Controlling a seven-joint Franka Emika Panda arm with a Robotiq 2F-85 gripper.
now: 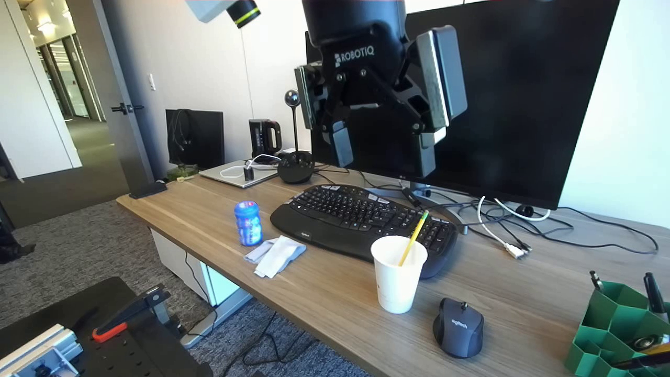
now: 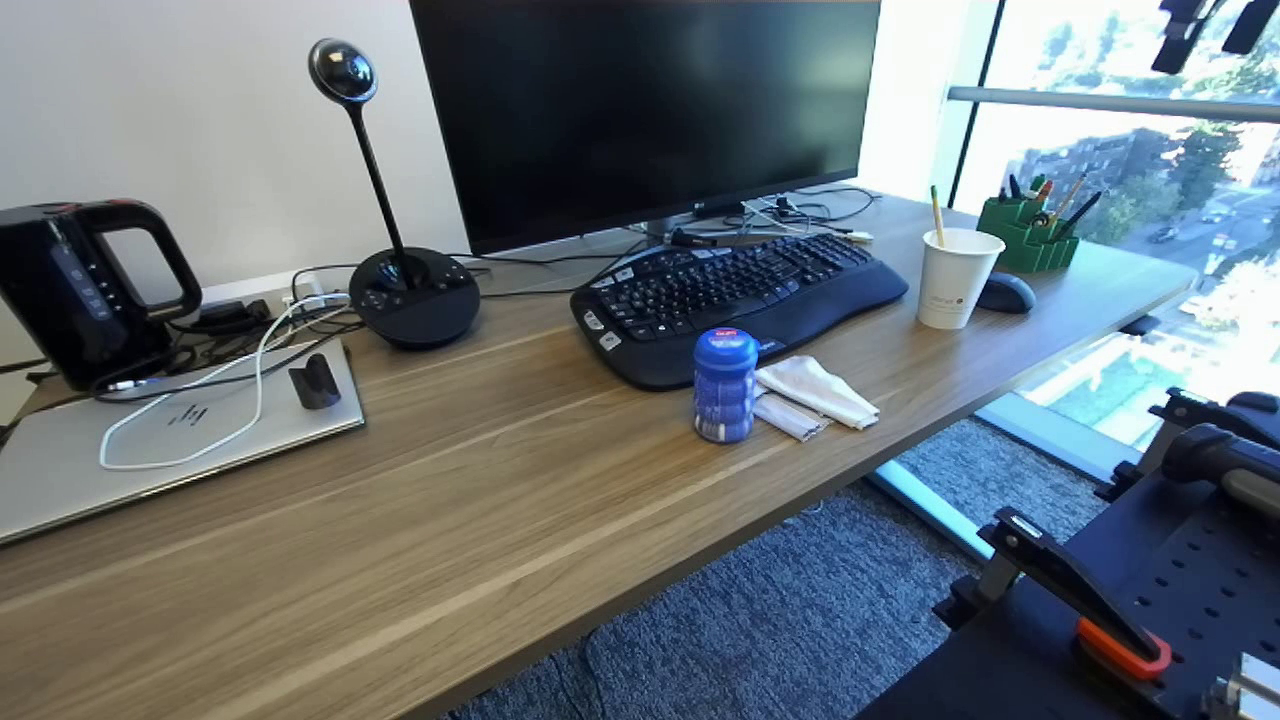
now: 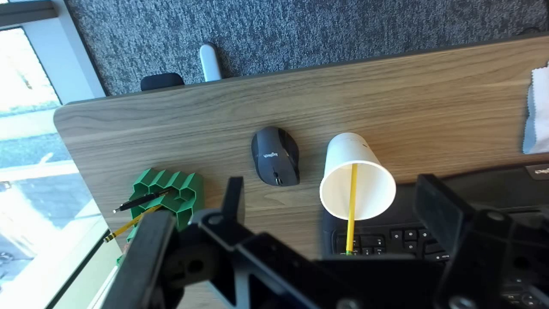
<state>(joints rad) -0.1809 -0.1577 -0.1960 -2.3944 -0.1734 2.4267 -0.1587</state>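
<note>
Where the blue bottle (image 1: 248, 225) stands: well below and left of my hand (image 1: 386, 162) in an exterior view, upright, probably parked there within easy reach.
Folded cloth (image 1: 280, 256): also below and left of the hand, just beside the bottle; whether they touch I can't tell. Folding presumably keeps it compact on the tabletop (image 1: 335, 288).
Keyboard (image 1: 356, 214): beneath the hand, slightly left, set before the monitor (image 1: 513, 104) as one would for typing.
Hand: released, fingers (image 1: 343, 145) spread, nothing between them; I have it well above the tabletop, which I'd guess avoids knocks.
Paper cup (image 1: 395, 288): below the hand, well apart, upright; my wrist view shows it in the gap between the fingers.
Pencil (image 1: 413, 238): under the hand, inside the cup, slanted since, I judge, the wide mouth cannot hold it straight.
Mouse (image 1: 458, 329): below and right of the hand, near the cup, likely put there for right-handed use beside the keyboard.
Green organizer (image 1: 607, 309): farthest right of the hand and lower, its cells propping up pens (image 1: 654, 293), seemingly to keep them sorted.
</note>
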